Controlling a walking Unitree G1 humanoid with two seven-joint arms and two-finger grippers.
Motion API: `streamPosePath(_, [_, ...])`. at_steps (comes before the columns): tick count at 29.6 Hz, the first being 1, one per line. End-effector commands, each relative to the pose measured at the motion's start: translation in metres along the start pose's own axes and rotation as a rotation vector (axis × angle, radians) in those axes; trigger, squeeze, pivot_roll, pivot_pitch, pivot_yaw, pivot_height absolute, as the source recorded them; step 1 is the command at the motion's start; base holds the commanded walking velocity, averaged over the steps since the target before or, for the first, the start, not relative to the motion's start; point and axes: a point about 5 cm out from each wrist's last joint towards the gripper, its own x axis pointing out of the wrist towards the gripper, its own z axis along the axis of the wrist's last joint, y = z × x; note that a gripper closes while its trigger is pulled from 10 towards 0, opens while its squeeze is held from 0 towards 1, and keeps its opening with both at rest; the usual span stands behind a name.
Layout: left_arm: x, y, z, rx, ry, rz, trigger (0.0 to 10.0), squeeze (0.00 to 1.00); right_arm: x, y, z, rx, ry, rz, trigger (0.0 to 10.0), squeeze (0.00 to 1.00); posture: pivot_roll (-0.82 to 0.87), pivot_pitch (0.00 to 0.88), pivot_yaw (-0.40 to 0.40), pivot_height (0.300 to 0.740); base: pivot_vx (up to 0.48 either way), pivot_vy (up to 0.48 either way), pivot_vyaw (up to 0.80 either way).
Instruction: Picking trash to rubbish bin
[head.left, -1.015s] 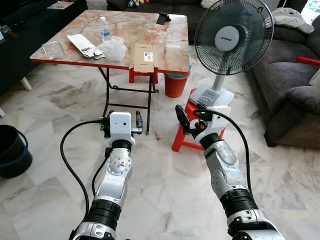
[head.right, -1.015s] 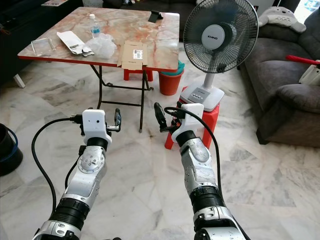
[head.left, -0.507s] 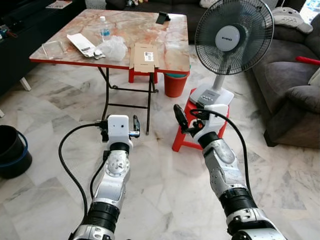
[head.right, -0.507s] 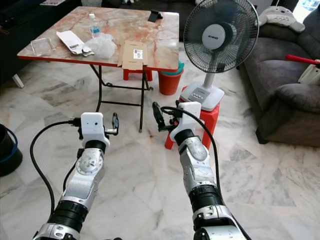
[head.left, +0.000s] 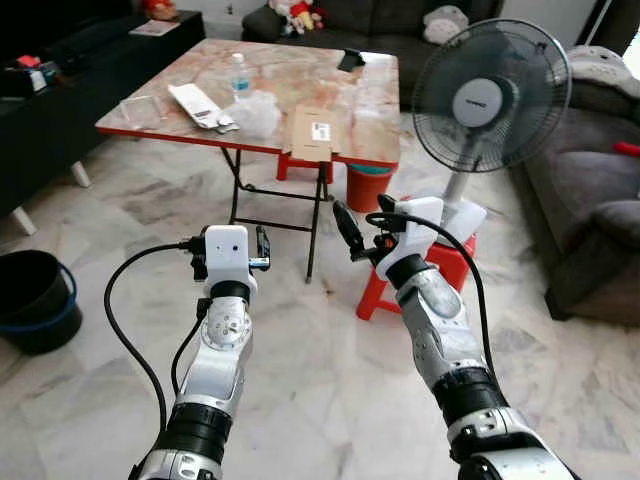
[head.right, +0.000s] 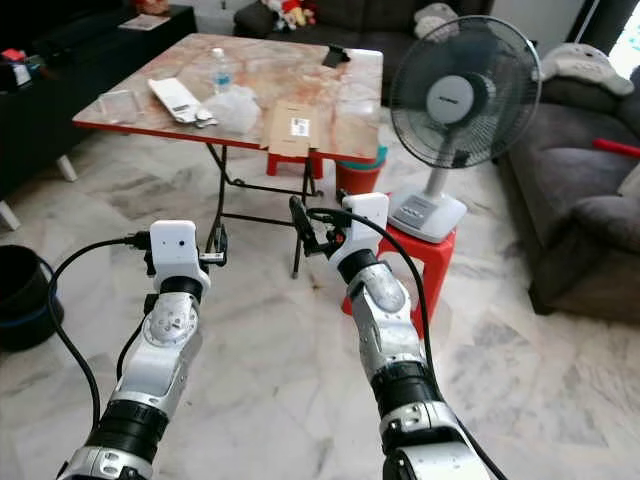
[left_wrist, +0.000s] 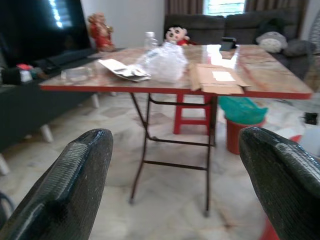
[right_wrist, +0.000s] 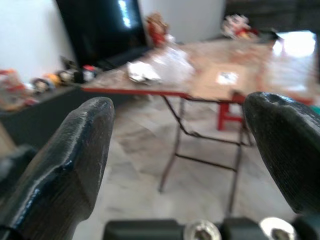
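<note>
On the marble-top folding table (head.left: 365, 100) lie a crumpled clear plastic bag (head.left: 258, 112), a flattened cardboard box (head.left: 312, 133), a white packet (head.left: 196, 103), a water bottle (head.left: 238, 74) and a clear plastic container (head.left: 140, 105). A red bin with a green liner (head.left: 368, 186) stands under the table's far side. My left gripper (left_wrist: 175, 190) is open and empty, held in the air well short of the table. My right gripper (right_wrist: 180, 165) is open and empty too, level with the left and pointing at the table.
A black bucket (head.left: 35, 300) stands on the floor at my left. A standing fan (head.left: 490, 100) rests on a red stool (head.left: 445, 275) to the right, with a grey sofa (head.left: 600, 220) behind it. Marble floor lies between me and the table.
The whole view has shifted, so the table and fan now sit further right and the far sofa shows. Both arms keep the same raised pose with the fingers apart.
</note>
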Motion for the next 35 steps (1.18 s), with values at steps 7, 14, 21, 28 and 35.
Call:
streamPosePath(7, [0.0025,0.0008,0.0093,0.015,-0.025,0.01,10.0,0.0,0.0035,0.0037,0.0062,-0.016,-0.017,0.019,10.0,0.0,-0.07,0.029,-0.052,0.74,0.348,0.0,0.0])
streamPosePath(14, [0.0019,0.001,0.0109,0.015,-0.027,0.011,10.0,0.0,0.0041,0.0067,0.0068,-0.015,-0.024,0.029,10.0,0.0,-0.06,0.03,-0.053,0.74,0.348,0.0,0.65])
streamPosePath(21, [0.0026,0.0015,0.0132,0.014,-0.03,0.009,10.0,0.0,0.0009,0.0087,0.0023,-0.005,-0.017,0.028,10.0,0.0,-0.06,0.019,-0.048,0.74,0.355,0.0,0.12])
streamPosePath(28, [0.0053,0.0001,0.0151,0.017,-0.033,0.005,10.0,0.0,0.0039,0.0076,0.006,0.025,-0.032,0.011,10.0,0.0,-0.06,0.012,-0.048,0.74,0.356,0.0,0.52])
streamPosePath(35, [0.0067,0.0013,0.0162,0.017,-0.031,0.004,10.0,0.0,0.0028,0.0078,0.0064,0.034,-0.036,0.007,10.0,0.0,-0.06,0.029,-0.042,0.74,0.356,0.0,0.0])
